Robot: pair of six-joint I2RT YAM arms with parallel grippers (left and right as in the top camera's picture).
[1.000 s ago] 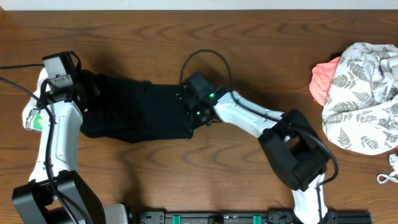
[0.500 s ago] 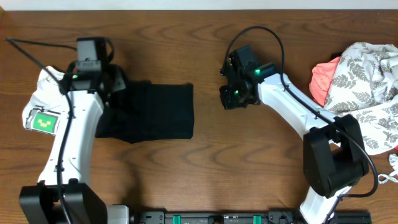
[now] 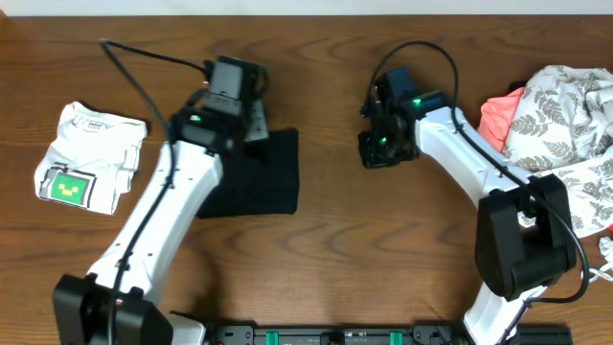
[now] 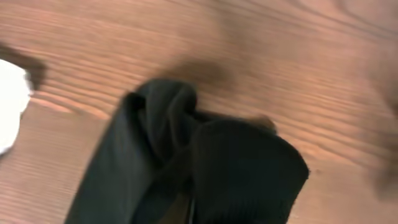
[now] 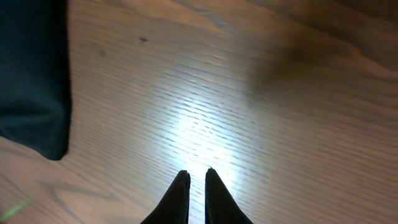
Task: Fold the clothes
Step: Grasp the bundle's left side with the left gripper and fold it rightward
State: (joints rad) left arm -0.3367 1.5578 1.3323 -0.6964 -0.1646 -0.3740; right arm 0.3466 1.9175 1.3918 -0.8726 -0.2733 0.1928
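The left end effector (image 3: 254, 123) was shut, apparently pinching a bunched edge of the black garment (image 3: 263, 182), left of centre in the overhead frame — that edge wanted laying flush and smooth before release. The right end effector (image 5: 197, 177), nearly closed and empty, hung above the table (image 5: 267, 106).

- A black garment (image 3: 266, 180) lies as a dark block left of the table's (image 3: 335, 259) middle, partly under the left arm
- The left gripper (image 3: 254, 123) sits at its far edge
- The right gripper (image 3: 380, 153) hangs over bare wood, apart from it
- A folded white shirt (image 3: 96, 144) lies near the left edge
- Leaf-print cloth (image 3: 560, 134) and coral cloth (image 3: 498, 125) are heaped at the right edge
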